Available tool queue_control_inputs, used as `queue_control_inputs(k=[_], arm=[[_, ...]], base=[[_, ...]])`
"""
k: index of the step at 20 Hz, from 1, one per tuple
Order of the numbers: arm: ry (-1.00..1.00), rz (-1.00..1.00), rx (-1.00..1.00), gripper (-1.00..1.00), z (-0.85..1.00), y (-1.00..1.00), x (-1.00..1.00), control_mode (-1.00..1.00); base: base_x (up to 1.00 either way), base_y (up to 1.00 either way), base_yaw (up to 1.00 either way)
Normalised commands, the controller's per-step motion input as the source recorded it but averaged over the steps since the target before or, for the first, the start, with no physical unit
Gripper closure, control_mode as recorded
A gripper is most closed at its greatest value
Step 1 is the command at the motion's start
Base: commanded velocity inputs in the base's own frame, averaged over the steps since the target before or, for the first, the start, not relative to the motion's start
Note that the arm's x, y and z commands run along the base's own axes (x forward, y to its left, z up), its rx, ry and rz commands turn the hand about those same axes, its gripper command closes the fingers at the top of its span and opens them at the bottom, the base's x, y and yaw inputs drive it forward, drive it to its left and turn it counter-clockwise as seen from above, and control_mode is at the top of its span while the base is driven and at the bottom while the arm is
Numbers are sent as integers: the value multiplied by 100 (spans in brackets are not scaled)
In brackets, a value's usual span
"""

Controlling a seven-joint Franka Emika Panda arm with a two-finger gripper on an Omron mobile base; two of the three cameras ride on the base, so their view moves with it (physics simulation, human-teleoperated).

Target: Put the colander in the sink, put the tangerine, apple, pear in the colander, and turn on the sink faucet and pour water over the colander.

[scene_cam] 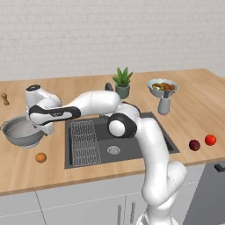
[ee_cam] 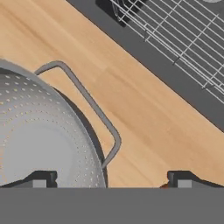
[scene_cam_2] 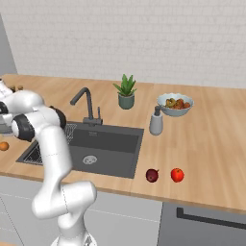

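I'm hovering my gripper [ee_cam: 108,178], fingers spread wide, over the colander's [ee_cam: 39,140] near handle on the wooden surface [ee_cam: 144,118], with the sink [ee_cam: 131,57] and its rack ahead of me.

The gripper [ee_cam: 109,180] is spread wide over the colander [scene_cam: 22,132], one finger on each side of its rim. Bare counter [ee_cam: 144,113] lies between the colander and the sink [scene_cam: 132,147]. The rack [scene_cam: 84,141] covers the sink's near side. The tangerine [scene_cam: 41,157] sits close by.
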Motion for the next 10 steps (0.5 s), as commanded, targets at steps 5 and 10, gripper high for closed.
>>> queue_control_inputs(k=[5, 10], arm=[[1, 8, 0, -100, -16, 15, 29, -100], [2, 6, 0, -100, -22, 17, 20, -100]], base=[[0, 0, 0], [0, 0, 0]])
